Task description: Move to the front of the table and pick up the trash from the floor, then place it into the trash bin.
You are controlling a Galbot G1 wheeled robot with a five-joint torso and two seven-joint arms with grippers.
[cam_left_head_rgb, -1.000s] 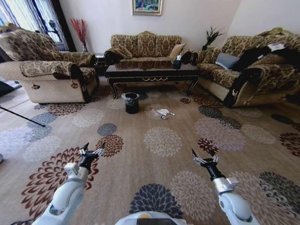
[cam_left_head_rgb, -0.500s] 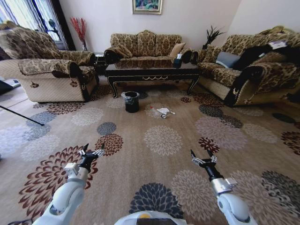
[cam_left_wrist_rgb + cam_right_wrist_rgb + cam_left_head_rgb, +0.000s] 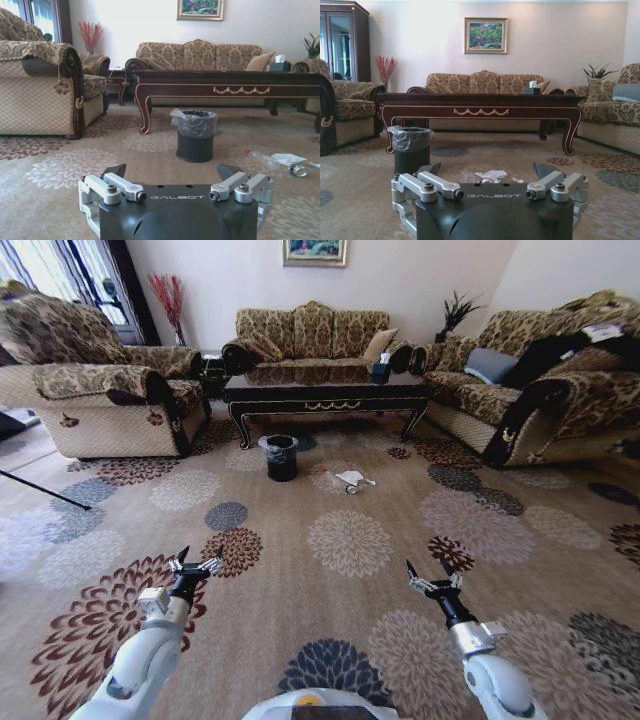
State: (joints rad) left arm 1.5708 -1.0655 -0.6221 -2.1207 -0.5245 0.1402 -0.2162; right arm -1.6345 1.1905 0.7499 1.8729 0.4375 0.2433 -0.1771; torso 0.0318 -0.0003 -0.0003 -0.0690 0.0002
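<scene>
Ahead, you have the long low coffee table of glossy dark wood with gold scroll trim [image 3: 325, 395], and the small round black bin with a greyish plastic liner [image 3: 281, 457] stands on the flowered carpet [image 3: 350, 540] just before its front edge. The litter — clear plastic bottle with a red cap [image 3: 262, 159], crumpled white paper [image 3: 351, 478], small shiny scrap [image 3: 299, 170] — lies on the floor near the bin, toward your right side. Your left gripper [image 3: 195, 566] and right gripper [image 3: 432, 578] both hover low over the carpet well short of the litter, fingers spread, nothing between them.
</scene>
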